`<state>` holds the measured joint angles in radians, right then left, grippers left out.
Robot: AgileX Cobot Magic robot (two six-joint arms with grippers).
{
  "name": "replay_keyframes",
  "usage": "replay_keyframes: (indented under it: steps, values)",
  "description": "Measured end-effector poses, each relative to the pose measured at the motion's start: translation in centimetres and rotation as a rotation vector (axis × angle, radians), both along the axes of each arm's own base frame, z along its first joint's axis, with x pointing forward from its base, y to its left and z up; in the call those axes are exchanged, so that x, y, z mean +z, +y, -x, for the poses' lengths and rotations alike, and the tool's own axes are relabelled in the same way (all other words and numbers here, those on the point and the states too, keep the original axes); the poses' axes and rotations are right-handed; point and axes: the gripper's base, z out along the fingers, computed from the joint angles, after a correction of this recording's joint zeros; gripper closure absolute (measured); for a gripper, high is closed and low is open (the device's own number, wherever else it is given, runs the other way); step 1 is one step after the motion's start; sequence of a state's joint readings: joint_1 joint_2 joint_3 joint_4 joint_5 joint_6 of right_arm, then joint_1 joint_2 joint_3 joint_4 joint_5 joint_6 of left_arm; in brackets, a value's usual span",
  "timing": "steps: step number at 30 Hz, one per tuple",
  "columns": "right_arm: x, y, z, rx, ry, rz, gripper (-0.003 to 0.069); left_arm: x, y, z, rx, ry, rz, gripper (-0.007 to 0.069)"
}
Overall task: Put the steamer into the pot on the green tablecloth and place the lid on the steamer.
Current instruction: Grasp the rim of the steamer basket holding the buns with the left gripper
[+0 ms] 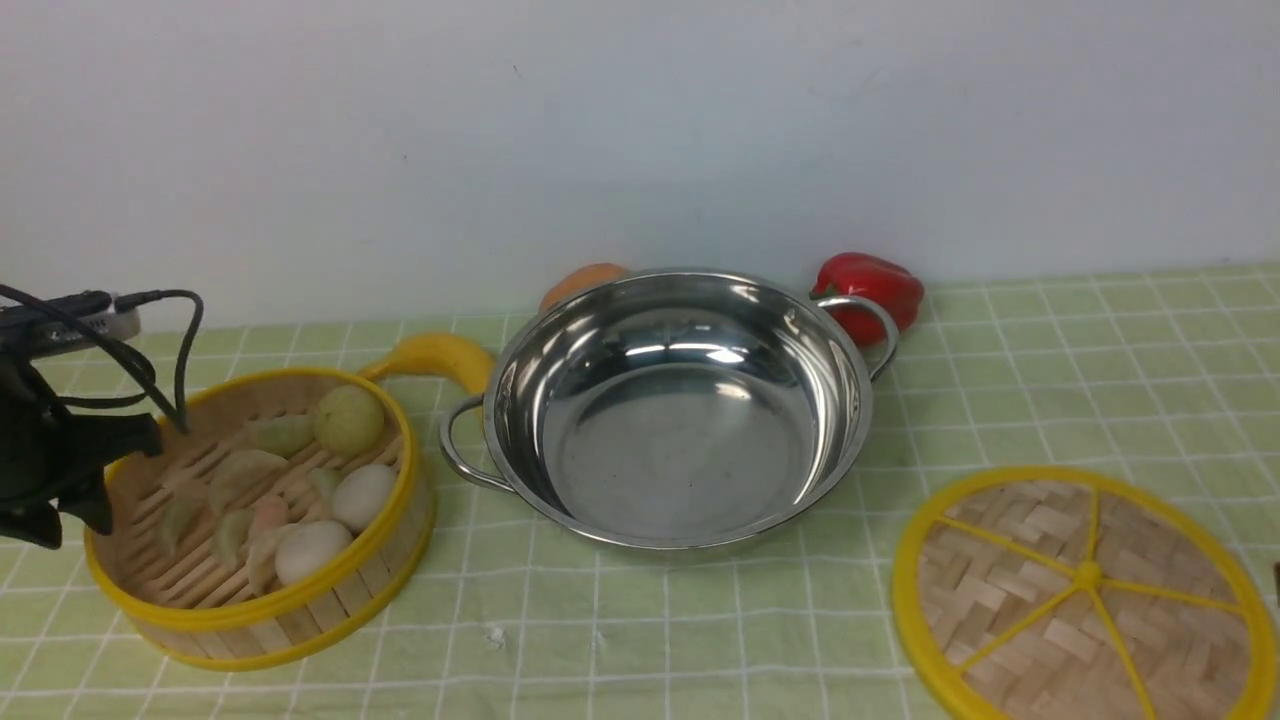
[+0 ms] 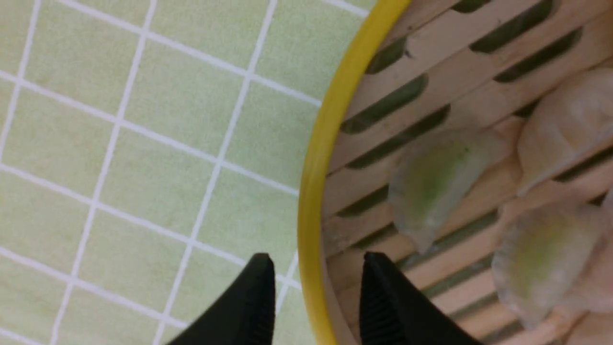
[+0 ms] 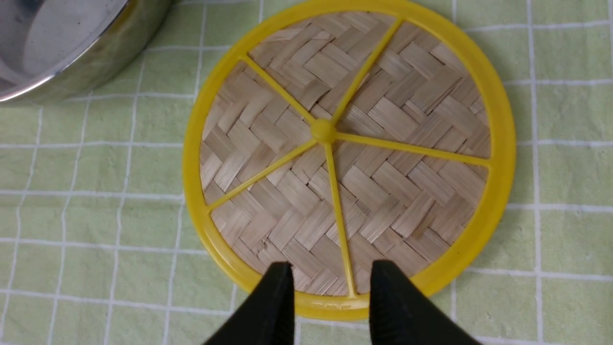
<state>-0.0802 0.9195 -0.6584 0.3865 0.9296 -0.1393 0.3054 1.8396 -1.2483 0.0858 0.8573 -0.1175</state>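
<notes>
Green tablecloth (image 1: pixel 1050 380); left gripper (image 2: pixel 316 257) spread astride steamer (image 2: pixel 330 120) rim; right gripper (image 3: pixel 331 264) spread over lid (image 3: pixel 383 158)

Soft, even light is cast throughout, and shadows are faint. Glare is seen inside the pot (image 1: pixel 690 352). Dumplings (image 2: pixel 431 182) beyond the left fingers (image 2: pixel 388 306) are blurred.

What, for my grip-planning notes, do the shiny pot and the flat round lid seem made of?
The wide shallow shiny metal pot looks like polished stainless steel: mirror-bright, reflecting light inside. The flat round woven lid seems matt interlaced bamboo strips; its smooth yellow rim and spokes are probably plastic.
</notes>
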Motion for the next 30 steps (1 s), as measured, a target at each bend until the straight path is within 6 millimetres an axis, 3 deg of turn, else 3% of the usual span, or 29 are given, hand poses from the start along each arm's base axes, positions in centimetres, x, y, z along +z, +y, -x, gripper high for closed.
replay_keyframes:
  steps: [8, 11, 14, 18, 23, 28, 30]
  values:
    - [0.0, 0.0, 0.1, 0.005, 0.007, 0.0, 0.0417, -2.9, 0.3, -1.1, -0.004, 0.01, 0.004, 0.0393]
    - [0.0, 0.0, 0.1, 0.006, 0.008, 0.0, 0.0417, -3.7, 0.4, -1.3, 0.006, 0.014, 0.009, 0.0438]
    - [-0.1, 0.0, 0.1, 0.008, 0.014, -0.001, 0.0417, -4.3, 0.5, -1.5, 0.017, 0.017, 0.007, 0.0587]
    - [-0.1, 0.1, 0.1, 0.009, 0.016, -0.003, 0.0417, -4.0, 0.6, -1.4, 0.021, 0.008, 0.006, 0.0595]
    - [-0.1, 0.1, 0.3, 0.014, 0.031, -0.007, 0.0417, -1.3, 1.5, -1.1, 0.04, -0.012, 0.0, 0.0595]
    - [-0.2, 0.2, 0.4, 0.019, 0.043, -0.009, 0.0417, 4.9, 3.8, -0.2, 0.021, -0.021, -0.089, 0.0594]
    - [-0.2, 0.2, 0.4, 0.019, 0.043, -0.01, 0.0417, 6.1, 3.8, -0.1, 0.019, -0.029, -0.096, 0.0594]
